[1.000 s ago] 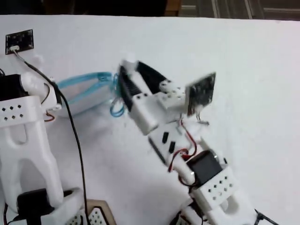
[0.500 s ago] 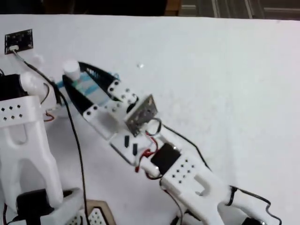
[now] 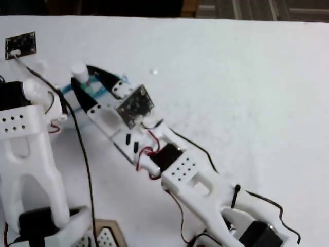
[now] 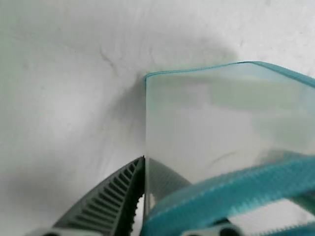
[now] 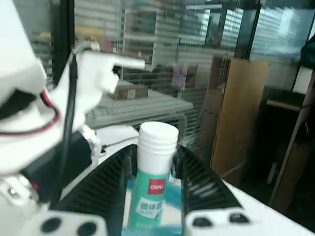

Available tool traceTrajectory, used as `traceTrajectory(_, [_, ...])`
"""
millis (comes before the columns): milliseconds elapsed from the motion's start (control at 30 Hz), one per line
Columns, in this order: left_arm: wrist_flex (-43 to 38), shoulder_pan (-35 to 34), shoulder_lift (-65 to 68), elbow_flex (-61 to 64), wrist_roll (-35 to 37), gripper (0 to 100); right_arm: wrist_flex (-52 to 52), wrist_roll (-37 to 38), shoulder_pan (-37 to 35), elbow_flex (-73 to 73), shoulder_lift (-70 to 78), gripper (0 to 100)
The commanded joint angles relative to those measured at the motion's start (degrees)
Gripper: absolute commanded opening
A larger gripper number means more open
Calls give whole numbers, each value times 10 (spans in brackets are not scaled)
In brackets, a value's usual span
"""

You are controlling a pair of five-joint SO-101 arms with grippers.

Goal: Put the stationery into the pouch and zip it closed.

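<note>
A: Right gripper (image 5: 154, 153)?
B: Clamped on a glue stick (image 5: 149, 194). The white cap (image 5: 157, 137) pokes out past the black fingers (image 5: 106, 182).
A: Where is it?
B: In the high view it's over the pouch (image 4: 211, 132), on the table's (image 3: 231, 77) left side. Can't tell if they touch.
A: Left gripper (image 4: 144, 161)?
B: Pinched narrow on the pouch's clear wall at its edge. The teal zip band (image 4: 231, 184) runs just beside it. Can't tell whether it's zipped.
</note>
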Motion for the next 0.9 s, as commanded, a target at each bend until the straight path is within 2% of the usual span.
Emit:
traceTrajectory(0, [-1, 2, -6, -4, -7, 22, 37, 5, 6, -32, 0, 42])
traceTrajectory(67, [-1, 1, -6, -4, -7, 22, 80, 3, 5, -32, -7, 135])
traceTrajectory(167, [-1, 1, -6, -4, -7, 22, 136, 3, 5, -32, -32, 330])
traceTrajectory(233, [-1, 1, -6, -4, -7, 22, 165, 3, 7, -32, -60, 392])
traceTrajectory(400, [-1, 1, -6, -4, -7, 22, 209, 3, 40, -30, -148, 320])
traceTrajectory(633, [-1, 2, -6, -4, -7, 22, 357, 3, 171, -9, -218, 259])
traceTrajectory(733, [-1, 2, -6, -4, -7, 22, 393, 3, 182, 56, -218, 260])
traceTrajectory(867, [-1, 2, -6, -4, -7, 22, 356, 3, 165, 171, -214, 261])
